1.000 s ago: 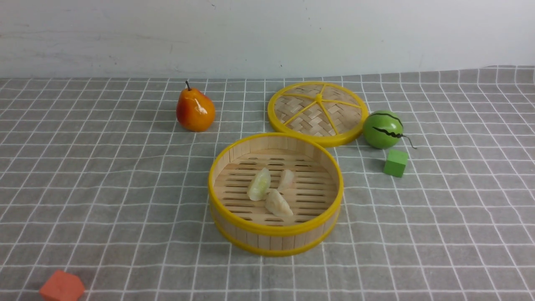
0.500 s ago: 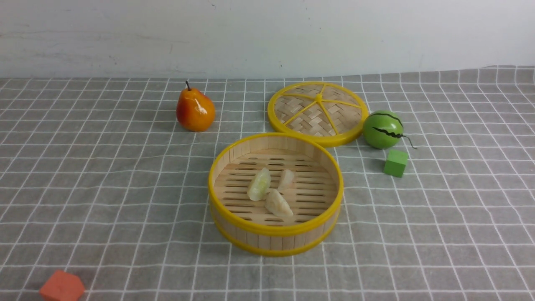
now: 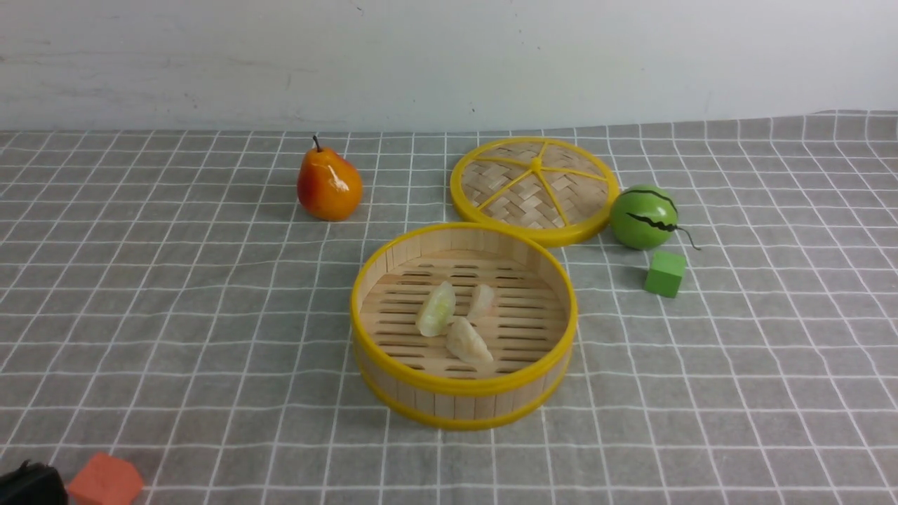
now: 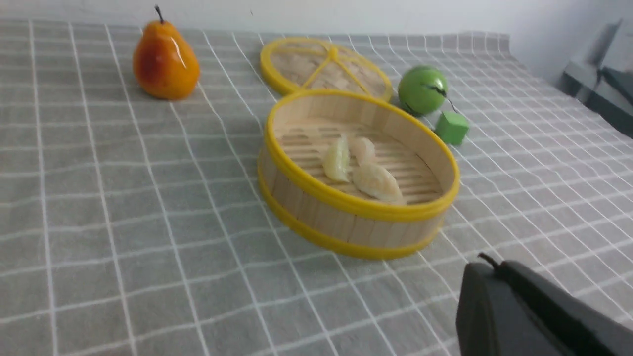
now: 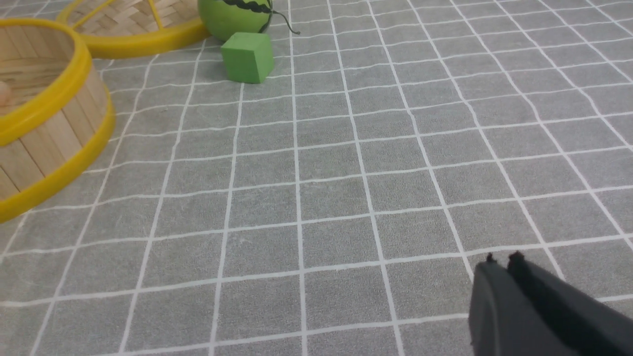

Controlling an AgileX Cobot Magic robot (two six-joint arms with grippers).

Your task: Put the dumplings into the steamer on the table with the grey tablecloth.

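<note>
Dumplings (image 3: 453,322), all three of them, lie together on the slatted floor of the steamer (image 3: 463,400): the pale green-tinted one on the robot's left, a small cream-white one just beside it, and a larger cream-white one nearer the camera, touching or nearly touching both. The steamer stands open and upright near the middle of the surface (image 3: 175,315), which is draped in the grey tablecloth (image 3: 736,365) with its grid of thin white lines. Directly behind the steamer, touching or almost touching its rim, lies a flat woven lid (image 3: 534,189) with yellow spokes. Right of that lid sits a green toy melon (image 3: 642,217), with a green cube (image 3: 664,273) just in front of it. A toy pear (image 3: 329,184) stands well to the left, behind the steamer. An orange cube (image 3: 105,480) rests at the near left corner. The left gripper (image 4: 487,269) hangs at the near left corner, by the orange cube, jaws pressed together and empty. The right gripper (image 5: 502,259) hovers over bare cloth well apart from the green cube, its tips nearly together, holding nothing.
</note>
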